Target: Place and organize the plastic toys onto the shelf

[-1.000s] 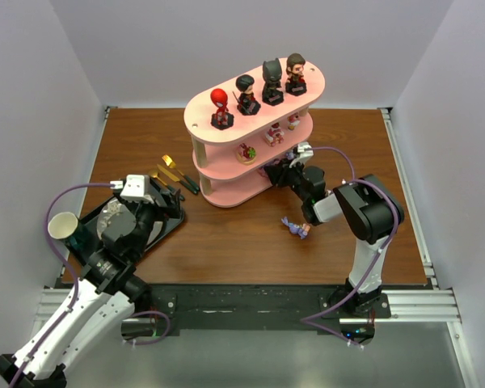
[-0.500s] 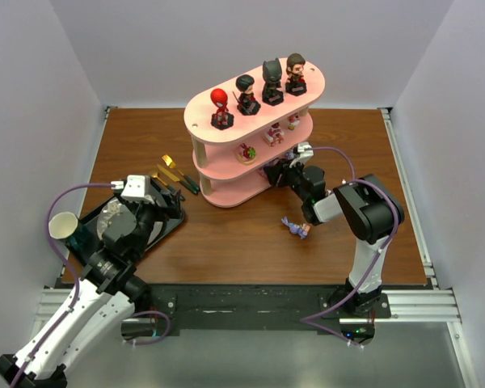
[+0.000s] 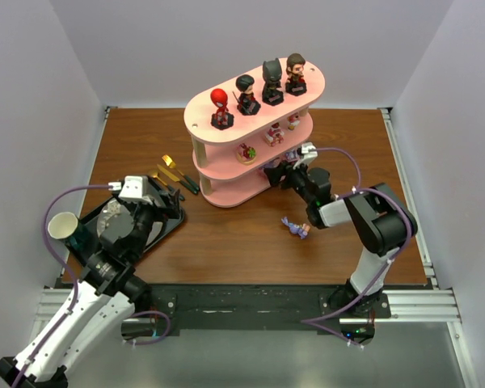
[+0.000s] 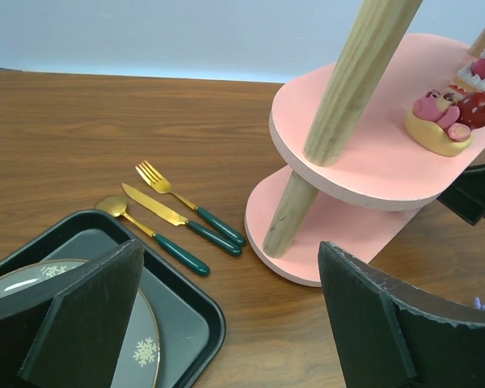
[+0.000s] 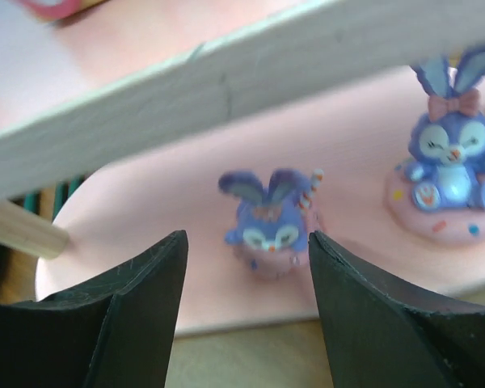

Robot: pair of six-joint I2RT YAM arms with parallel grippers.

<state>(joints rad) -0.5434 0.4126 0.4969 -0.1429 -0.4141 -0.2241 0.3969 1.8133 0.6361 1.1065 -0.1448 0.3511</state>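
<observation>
On my screens the pink shelf (image 3: 226,198) stands toward the far side of the table (image 3: 234,242). Its top board carries four big-headed figures in a row: the red one (image 3: 220,107), the black-haired one (image 3: 246,94), the one with pointed ears (image 3: 272,82) and the brown-haired one (image 3: 296,74). Three small pink toys (image 3: 274,135) sit on the middle board.

On the bottom board I see two blue bunnies. One bunny (image 5: 268,222) stands near the board's edge and the second bunny (image 5: 453,166) stands further in, to the right.

The black tray (image 4: 198,303) lies at the table's near left corner with a grey plate (image 4: 144,343) in it. A dark green cup (image 3: 63,225) is at its left end. The gold cutlery (image 4: 186,222) rests on the table between tray and shelf.

My right gripper (image 5: 246,235) reaches in at the bottom board with its jaws apart. The nearer bunny sits in the gap, and neither finger touches it.

My left gripper (image 4: 230,245) hangs over the tray, jaws wide and empty.

One purple toy (image 3: 296,228) lies on the table in front of the shelf, beside the right arm.
</observation>
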